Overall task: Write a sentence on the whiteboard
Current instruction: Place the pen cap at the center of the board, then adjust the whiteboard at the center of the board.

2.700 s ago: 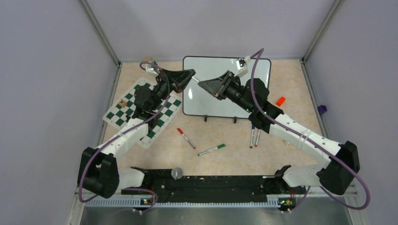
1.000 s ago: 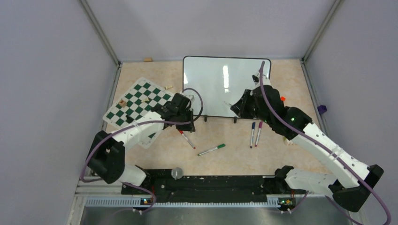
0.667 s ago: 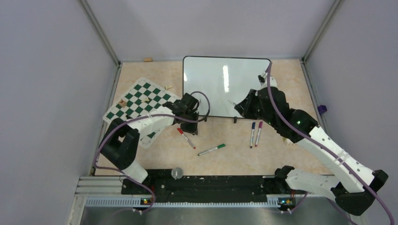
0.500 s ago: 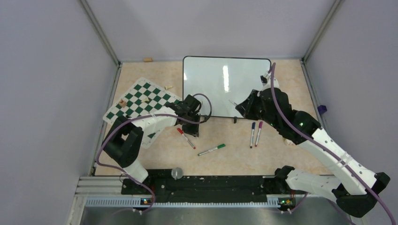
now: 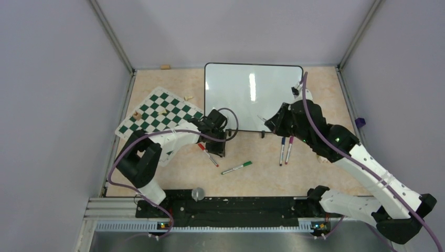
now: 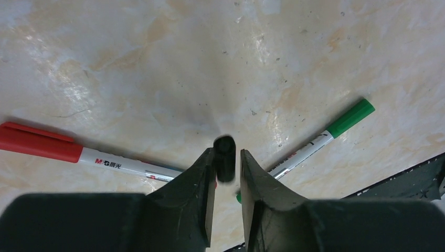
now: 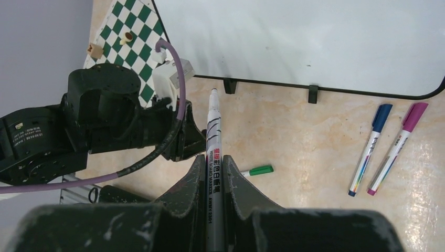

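The whiteboard (image 5: 252,97) (image 7: 315,42) lies blank at the back of the table; no sentence shows on it. My right gripper (image 5: 270,123) (image 7: 212,160) is shut on an uncapped white marker (image 7: 214,131), whose tip hovers near the board's lower edge. My left gripper (image 5: 221,149) (image 6: 226,153) hangs low over the table in front of the board's left foot. A small black cap (image 6: 225,163) sits blurred between its slightly parted fingers, against the left one, with a gap to the right one.
A red marker (image 5: 208,155) (image 6: 78,155) and a green marker (image 5: 236,168) (image 6: 336,128) lie just under the left gripper. Blue (image 5: 282,150) and pink (image 5: 288,150) markers lie below the board's right foot. The chess mat (image 5: 157,118) is at the left.
Both arms came away from over the board. The left one dropped to the table beside the red marker and its jaws widened a little. The right one drew back with the marker.
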`<state>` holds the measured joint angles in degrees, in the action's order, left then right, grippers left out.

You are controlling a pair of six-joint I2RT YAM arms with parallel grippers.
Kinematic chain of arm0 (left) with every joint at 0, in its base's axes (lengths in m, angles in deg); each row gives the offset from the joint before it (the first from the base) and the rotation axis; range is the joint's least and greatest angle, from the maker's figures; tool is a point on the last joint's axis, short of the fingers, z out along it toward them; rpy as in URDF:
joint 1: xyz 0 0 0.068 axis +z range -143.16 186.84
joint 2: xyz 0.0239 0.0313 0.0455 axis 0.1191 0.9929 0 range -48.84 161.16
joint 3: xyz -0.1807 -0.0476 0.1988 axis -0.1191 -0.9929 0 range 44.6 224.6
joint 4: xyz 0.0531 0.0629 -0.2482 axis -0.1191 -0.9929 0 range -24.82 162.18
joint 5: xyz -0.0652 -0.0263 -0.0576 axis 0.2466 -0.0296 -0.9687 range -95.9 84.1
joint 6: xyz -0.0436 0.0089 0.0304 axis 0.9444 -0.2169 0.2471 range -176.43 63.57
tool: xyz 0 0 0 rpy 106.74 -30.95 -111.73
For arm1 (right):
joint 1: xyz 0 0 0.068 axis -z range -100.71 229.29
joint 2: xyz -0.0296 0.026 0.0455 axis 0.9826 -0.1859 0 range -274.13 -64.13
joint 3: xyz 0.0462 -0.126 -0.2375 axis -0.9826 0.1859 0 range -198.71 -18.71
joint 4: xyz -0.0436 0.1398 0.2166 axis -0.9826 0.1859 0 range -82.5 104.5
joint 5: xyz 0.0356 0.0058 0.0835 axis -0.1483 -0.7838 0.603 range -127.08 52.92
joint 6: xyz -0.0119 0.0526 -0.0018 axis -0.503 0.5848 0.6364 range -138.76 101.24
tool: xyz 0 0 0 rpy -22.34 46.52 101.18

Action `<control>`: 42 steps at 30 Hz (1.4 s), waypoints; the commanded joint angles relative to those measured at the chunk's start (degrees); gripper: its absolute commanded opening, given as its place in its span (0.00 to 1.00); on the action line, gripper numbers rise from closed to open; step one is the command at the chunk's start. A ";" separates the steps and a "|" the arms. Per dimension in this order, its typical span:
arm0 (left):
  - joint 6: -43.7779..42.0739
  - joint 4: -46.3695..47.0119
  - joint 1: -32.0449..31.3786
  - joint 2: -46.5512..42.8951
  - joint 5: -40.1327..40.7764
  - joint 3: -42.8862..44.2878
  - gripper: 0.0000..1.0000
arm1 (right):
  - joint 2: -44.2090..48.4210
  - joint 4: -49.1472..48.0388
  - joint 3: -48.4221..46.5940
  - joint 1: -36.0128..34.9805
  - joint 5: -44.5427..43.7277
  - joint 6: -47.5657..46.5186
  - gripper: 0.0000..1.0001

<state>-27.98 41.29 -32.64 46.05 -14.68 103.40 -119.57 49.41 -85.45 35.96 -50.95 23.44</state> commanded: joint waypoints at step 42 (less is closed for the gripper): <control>18.38 -12.86 -0.72 -33.40 15.32 0.94 0.99 | -6.99 43.95 -18.00 0.18 -5.53 7.79 0.00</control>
<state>-10.63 29.77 -33.32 14.71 -7.88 102.48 -129.73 90.81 -101.03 35.96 -53.77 29.01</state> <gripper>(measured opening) 0.983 0.088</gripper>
